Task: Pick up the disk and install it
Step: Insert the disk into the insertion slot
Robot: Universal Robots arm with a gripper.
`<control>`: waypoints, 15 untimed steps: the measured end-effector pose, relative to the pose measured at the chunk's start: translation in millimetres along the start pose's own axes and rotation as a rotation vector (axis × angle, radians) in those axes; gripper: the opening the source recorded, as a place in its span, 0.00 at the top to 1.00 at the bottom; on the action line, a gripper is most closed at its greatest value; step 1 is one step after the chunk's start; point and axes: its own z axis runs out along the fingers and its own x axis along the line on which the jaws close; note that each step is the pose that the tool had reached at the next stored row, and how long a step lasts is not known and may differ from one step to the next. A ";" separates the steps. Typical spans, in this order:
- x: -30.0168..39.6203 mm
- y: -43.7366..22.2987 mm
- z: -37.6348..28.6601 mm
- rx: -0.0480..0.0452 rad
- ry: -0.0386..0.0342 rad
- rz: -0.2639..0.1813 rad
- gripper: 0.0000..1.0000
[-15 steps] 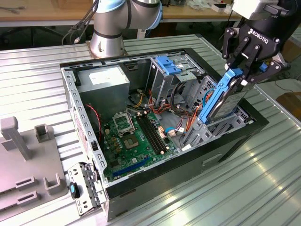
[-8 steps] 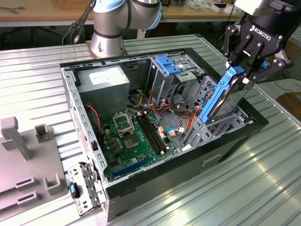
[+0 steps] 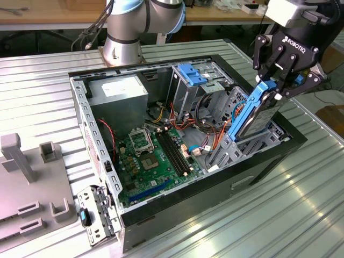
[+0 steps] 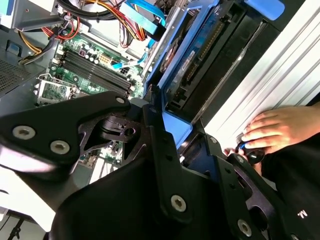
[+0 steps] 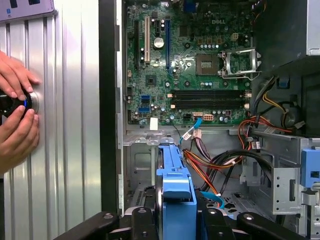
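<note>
Exterior view: an open computer case (image 3: 269, 156) lies on its side on a ribbed metal table (image 3: 258, 226). The arm's base (image 3: 124, 37) stands behind it.

The gripper (image 3: 278, 81) hangs over the case corner at the exterior view's right. Its fingers are pressed in on the upper end of the disk (image 3: 252, 115) and pinch its blue frame.

The disk stands steeply tilted. Its lower end is down inside the case, beside the grey drive cage (image 3: 188, 91) with the blue bracket (image 3: 191, 72) on top. Its upper end rises above the case rim. We cannot tell whether the lower end touches anything.

In the first wrist view the blue frame (image 5: 176, 192) runs between the black fingers (image 5: 142, 222), above a tangle of orange and black cables (image 5: 210, 165). The green circuit board (image 5: 190, 60) lies beyond.

In the second wrist view the blue end of the disk (image 4: 176, 126) sits against the gripper's dark body.

A person's hand (image 5: 16, 135) and a second one cup a round black knob (image 5: 9, 102) on the table outside the case. We also note a hand (image 4: 277, 131) in the second wrist view.

Grey plastic fixtures (image 3: 21, 161) sit at the exterior view's left, well apart from the gripper.
</note>
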 end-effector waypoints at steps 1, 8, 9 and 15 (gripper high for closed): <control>0.0 -0.2 1.0 0.0000 -0.0006 0.000 0.63; 0.0 -0.3 1.4 0.0000 -0.0009 0.000 0.63; 0.0 -0.4 1.4 0.0016 -0.0009 0.000 0.63; 0.0 -0.2 1.4 0.0156 -0.0010 -0.001 0.63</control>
